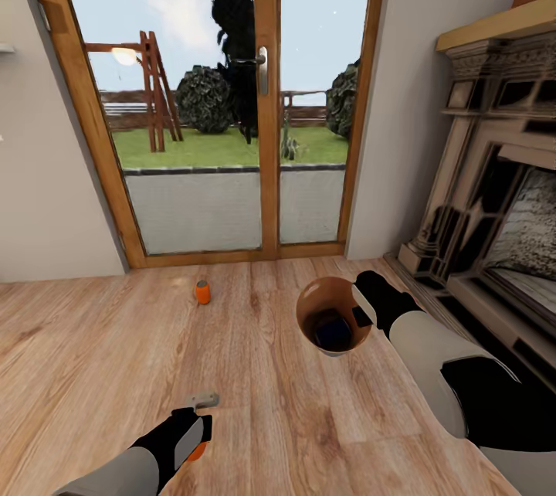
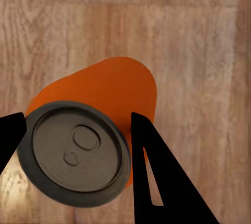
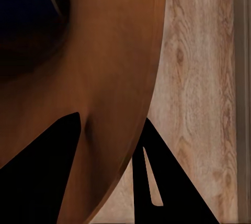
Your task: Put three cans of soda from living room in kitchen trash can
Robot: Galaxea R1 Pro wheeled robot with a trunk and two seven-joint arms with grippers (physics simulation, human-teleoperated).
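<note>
left gripper [image 2: 78, 166] clamped orange can [image 2: 104, 98] mid-body: light, rigid, slick | right gripper [image 3: 107, 145] pinched trash can [image 1: 309, 307] rim | other orange can [image 1: 202, 292] at 11 o'clock

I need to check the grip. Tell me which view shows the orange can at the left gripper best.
The left wrist view: the orange can sits large between the left gripper's fingers, grey top facing the camera. In the head view, a sliver of that can peeks out beneath the gripper.
</note>
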